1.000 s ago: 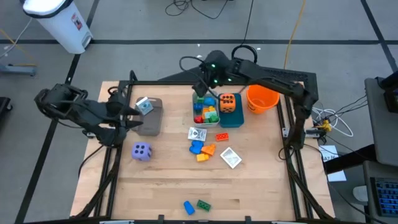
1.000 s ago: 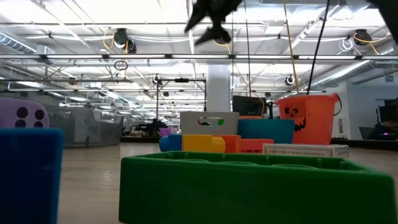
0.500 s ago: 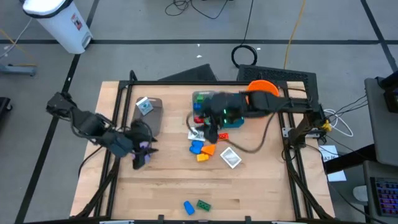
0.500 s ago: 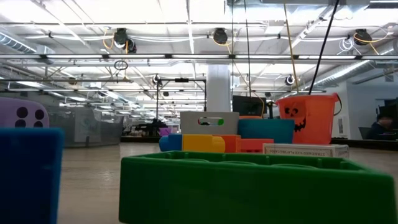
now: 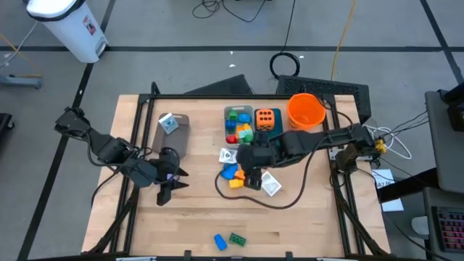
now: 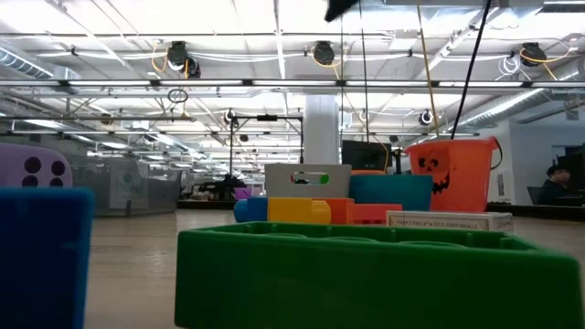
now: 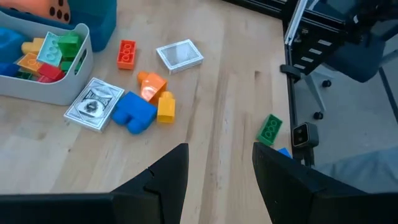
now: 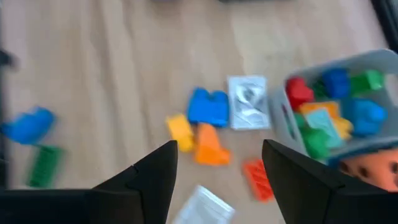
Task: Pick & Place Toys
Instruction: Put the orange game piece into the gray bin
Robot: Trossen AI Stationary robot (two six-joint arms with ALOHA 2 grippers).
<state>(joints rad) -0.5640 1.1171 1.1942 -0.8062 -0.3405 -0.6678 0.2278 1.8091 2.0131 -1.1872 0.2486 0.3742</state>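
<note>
Toys: loose bricks (image 5: 234,174) sit just beside the grey bin (image 5: 238,125). My right pincer (image 5: 251,179) hovers over them, fingers apart, empty; left pincer (image 5: 165,192) apart too, waiting. I'd straddle one brick squarely before closing.

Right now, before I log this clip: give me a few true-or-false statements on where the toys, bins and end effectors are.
1. The orange die sits in the teal bin. True.
2. The left end effector holds a brick. False: its fingers are open and empty.
3. A green brick lies beside a blue brick at the table's near edge. True.
4. The bucket lies tipped over. False: it stands upright.
5. The right end effector is open above the loose toys mid-table. True.
</note>
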